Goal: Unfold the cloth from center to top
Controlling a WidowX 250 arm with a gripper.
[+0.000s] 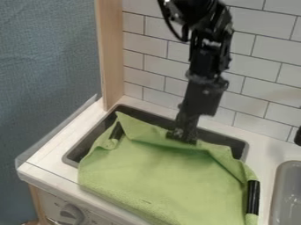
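reading the view as a clock face, a textured blue-grey surface [47, 57] is filling the stretch from nine to eleven o'clock, and a pale wooden post [110, 57] is standing beside it at eleven. at seven, a round knob [71, 213] is sitting on the front of the white counter [44, 160]. a dark basin [79, 151] is running from about eight round to four, set into the counter. at eight, a short black bar [117, 130] is leaning near the upper left corner of the green cloth [159, 176]. the cloth is lying across the basin, its main spread at six, its near side covering part of the counter's front edge (a rather rumpled spread, with folds along its far side).

from between twelve and one, the black arm [206, 57] is hanging down, bending at its joints and leaning a little leftward toward its lower end. its gripper [185, 135] is pointing down at four, close to the centre, meeting the cloth's far edge; i cannot tell whether it is gripping the fabric. behind the arm, white tiles [264, 57] are covering the wall. another black bar [253, 197] is lying along the cloth's right edge, between four and five, and a grey sink [288, 193] is sitting at four.
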